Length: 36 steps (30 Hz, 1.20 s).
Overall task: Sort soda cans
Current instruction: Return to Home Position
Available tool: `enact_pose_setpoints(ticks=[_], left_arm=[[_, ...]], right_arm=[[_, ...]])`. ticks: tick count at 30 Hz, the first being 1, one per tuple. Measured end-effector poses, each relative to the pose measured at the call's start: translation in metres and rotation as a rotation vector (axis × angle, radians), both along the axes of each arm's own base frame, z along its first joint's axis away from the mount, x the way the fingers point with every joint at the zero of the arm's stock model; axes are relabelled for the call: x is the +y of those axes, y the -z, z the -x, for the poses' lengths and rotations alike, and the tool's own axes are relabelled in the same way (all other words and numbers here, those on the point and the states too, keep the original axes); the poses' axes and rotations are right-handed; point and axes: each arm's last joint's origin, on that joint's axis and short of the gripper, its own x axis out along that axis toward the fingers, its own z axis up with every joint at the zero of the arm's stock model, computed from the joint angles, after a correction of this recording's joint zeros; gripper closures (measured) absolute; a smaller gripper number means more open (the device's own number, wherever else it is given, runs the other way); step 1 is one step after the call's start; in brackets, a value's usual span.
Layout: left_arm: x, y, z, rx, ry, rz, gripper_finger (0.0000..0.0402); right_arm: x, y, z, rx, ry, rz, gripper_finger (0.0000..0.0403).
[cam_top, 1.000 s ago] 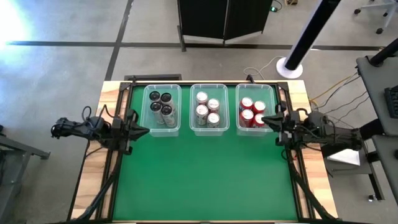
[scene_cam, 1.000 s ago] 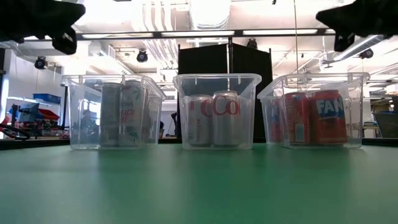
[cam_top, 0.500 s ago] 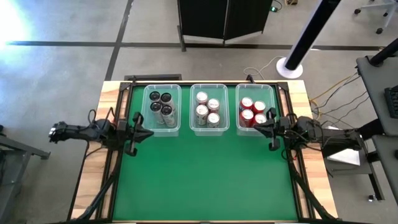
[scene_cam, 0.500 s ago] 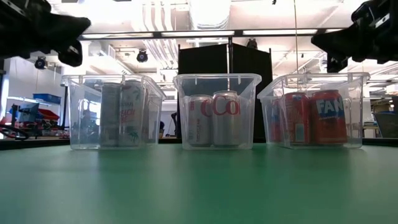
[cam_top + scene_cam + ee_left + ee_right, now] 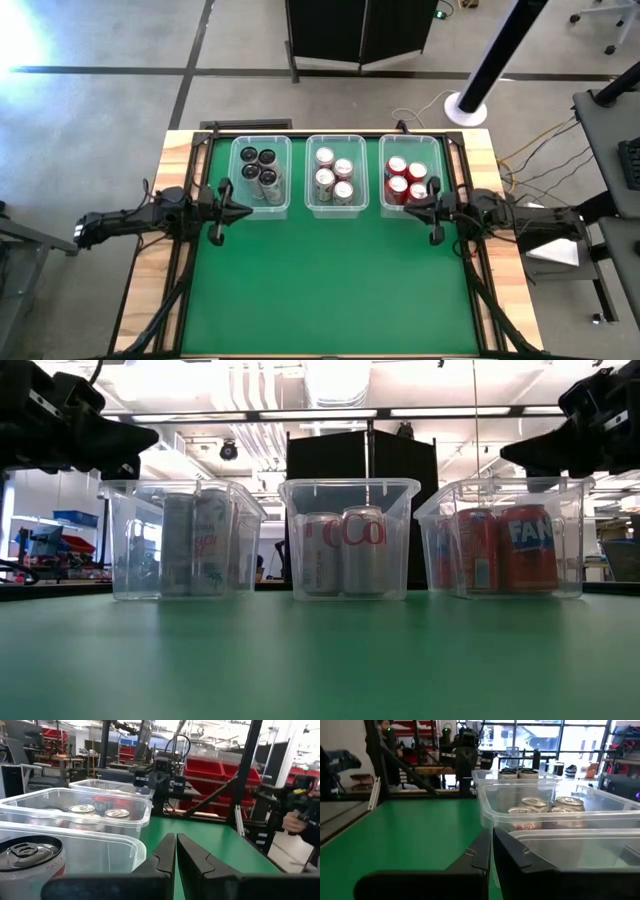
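Three bins (image 5: 335,212) held sorted cans (image 5: 343,168); left jaws and right jaws, both together, hovered beside the outer bins.

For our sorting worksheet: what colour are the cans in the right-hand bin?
The cans are red, clearest in the low view.

On the green table (image 5: 330,290), toward its far edge, three bins stand side by side. The left clear rectangular plastic bin (image 5: 262,139) holds the black metal soda cans (image 5: 266,176). The middle clear plastic bin (image 5: 335,137) holds the silver-white soda cans (image 5: 325,178), and the right clear plastic bin (image 5: 409,137) holds the red soda cans (image 5: 397,184).
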Motion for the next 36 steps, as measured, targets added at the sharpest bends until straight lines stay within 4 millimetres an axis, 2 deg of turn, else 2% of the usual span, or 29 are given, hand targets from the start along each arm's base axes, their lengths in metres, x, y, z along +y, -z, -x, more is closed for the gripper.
enact_pose_setpoints(ticks=[8,17,23,36], left_arm=[[0.0005,0.0000,-0.0003,-0.007,-0.029,-0.017,0.0401],[-0.0036,0.0043,-0.0008,0.034,0.003,-0.136,0.0401],[-0.0034,0.0046,-0.0009,0.038,-0.004,-0.154,0.0401],[-0.0018,0.0076,-0.0026,0.078,-0.061,-0.274,0.0401]], right_arm=[[-0.0005,0.0012,-0.0020,0.018,0.012,0.033,0.0390],[-0.0010,-0.0016,-0.0022,-0.019,0.027,-0.127,0.0390],[-0.0013,-0.0017,-0.0021,-0.030,0.034,-0.301,0.0390],[-0.0009,-0.0023,-0.0022,-0.028,0.025,-0.159,0.0390]])
